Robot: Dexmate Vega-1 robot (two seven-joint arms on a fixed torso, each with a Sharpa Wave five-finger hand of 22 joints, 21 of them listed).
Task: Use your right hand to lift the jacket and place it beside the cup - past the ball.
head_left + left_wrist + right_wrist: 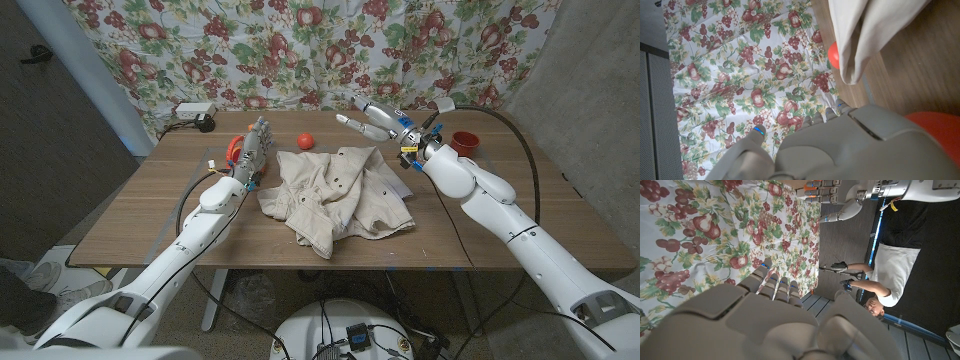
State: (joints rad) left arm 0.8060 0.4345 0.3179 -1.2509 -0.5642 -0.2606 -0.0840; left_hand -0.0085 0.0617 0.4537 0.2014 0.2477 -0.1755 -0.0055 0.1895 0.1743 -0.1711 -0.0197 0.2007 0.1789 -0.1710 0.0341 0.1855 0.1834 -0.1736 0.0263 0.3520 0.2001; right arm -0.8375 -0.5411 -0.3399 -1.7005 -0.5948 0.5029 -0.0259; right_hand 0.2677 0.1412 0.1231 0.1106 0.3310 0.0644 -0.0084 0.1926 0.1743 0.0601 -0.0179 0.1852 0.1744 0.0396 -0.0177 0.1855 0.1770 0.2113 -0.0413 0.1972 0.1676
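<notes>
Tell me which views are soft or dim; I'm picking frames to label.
Head view: evenly lit and sharp, the jacket and ball crisp, picture corners dim. Left wrist view: the left hand close and blurred, curtain sharp. Right wrist view: the right hand blurred, background dark beside the curtain.

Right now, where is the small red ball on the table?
In the head view the red ball lies at the table's far side, just beyond the beige jacket, to the right of the left hand.
</notes>
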